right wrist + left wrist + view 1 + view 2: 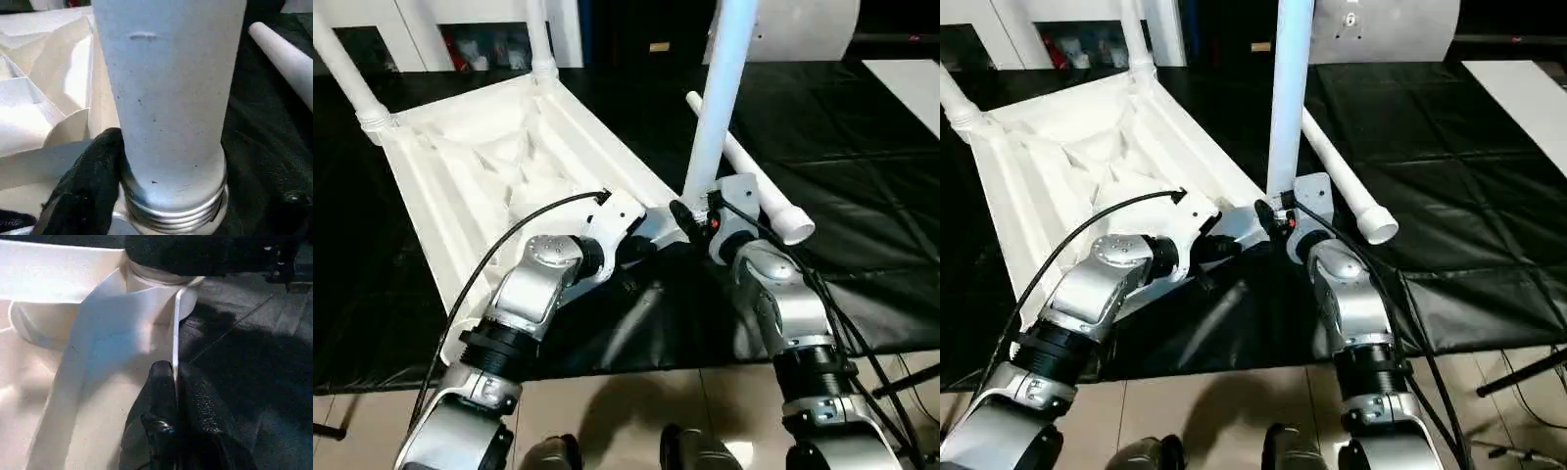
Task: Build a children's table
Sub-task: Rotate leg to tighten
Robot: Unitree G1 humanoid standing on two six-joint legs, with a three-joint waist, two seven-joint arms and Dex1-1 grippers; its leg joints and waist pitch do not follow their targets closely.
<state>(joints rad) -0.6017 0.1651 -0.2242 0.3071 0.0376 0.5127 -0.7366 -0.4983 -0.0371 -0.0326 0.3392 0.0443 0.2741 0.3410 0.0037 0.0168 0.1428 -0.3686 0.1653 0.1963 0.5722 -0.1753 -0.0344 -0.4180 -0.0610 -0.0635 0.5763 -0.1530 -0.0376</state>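
While the black-sheeted bench (pixel 862 147) carries the upturned table top (pixel 470 166) along its left side, ribs up, two fitted legs (pixel 540 34) rise from the far corner sockets. At the top's near right corner the third leg (pixel 720 98) stands almost upright, its threaded foot at the socket (pixel 161 289), so the coming move looks like turning it down along that vertical axis. The right claw (pixel 146 161) pinches this leg low; the left claw (pixel 175 396) pinches the top's thin rim beside it. A loose fourth leg (pixel 754 186) lies just behind, pointing toward the far edge.
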